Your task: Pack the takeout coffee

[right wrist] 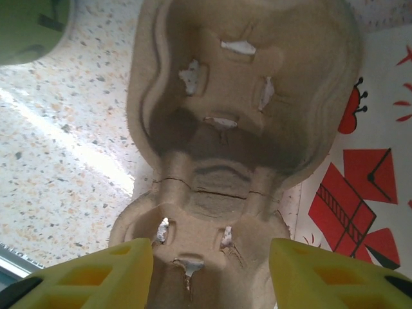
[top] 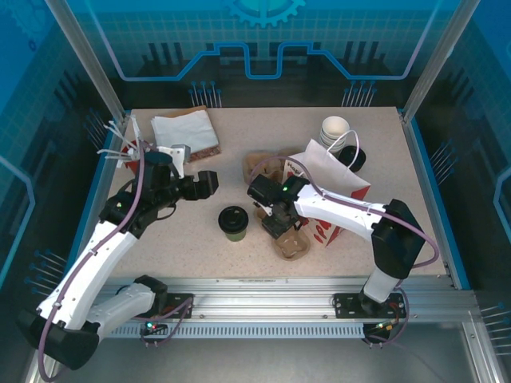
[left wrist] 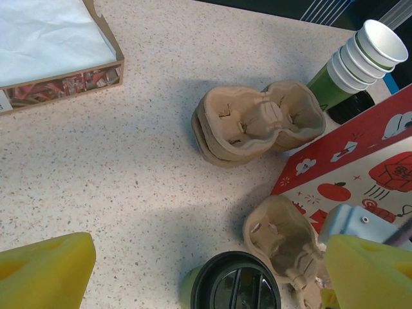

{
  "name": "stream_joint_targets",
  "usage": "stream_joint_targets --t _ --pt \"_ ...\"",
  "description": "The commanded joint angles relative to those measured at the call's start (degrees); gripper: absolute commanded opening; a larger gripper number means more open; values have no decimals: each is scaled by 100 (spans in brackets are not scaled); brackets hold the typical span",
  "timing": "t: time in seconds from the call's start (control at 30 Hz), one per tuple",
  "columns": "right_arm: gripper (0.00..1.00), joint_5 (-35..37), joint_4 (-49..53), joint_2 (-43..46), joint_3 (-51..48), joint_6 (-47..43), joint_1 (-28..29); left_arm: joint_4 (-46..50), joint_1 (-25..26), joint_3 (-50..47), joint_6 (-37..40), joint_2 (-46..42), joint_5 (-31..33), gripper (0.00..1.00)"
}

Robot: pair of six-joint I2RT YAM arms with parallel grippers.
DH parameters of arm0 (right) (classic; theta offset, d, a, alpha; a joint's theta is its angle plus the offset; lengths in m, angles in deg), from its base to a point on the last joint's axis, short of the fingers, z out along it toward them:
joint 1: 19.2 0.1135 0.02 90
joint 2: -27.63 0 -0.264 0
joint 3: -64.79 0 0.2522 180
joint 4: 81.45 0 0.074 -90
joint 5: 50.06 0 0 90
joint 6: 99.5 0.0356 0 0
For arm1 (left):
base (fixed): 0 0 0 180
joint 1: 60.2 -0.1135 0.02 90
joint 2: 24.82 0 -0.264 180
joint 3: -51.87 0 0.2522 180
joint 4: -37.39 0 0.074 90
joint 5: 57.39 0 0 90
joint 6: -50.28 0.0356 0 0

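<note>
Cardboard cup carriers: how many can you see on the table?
2. One carrier lies beside the red-printed bag, between the fingers of the right gripper; the other carrier lies mid-table, near the stacked cups. It looks like a nested pile, so more may hide beneath.

Left end effector (left wrist: 206, 257) gapes; right end effector (right wrist: 211, 257) (tilted down) half-spread.
</note>
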Motion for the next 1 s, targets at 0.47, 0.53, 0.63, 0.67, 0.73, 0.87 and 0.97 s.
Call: stream_joint_targets --t 0.47,0.53,0.63,0.67,0.73,0.87,0.97 --pt "44 -359 -580 -391 -457 697 -255 -145 -55 -157 -174 -80 -330 93" --pt "44 -366 -612 -391 -484 729 -272 -145 -50 -168 -174 -79 -333 93" --pt "44 -403 -669 -374 -519 756 -313 -170 -50 -185 -173 -75 -340 93" --pt "45 -403 -694 -372 -528 764 -328 -176 -51 -185 -178 -73 -348 93" --pt "45 -441 -738 -370 -540 783 -352 -180 -50 -194 -183 -73 -356 93" --pt "48 -447 -780 -390 -550 821 -377 -178 -50 -201 -182 -75 -362 93" --pt "48 -481 -813 -407 -568 842 -391 -185 -50 -220 -182 -79 -366 93"
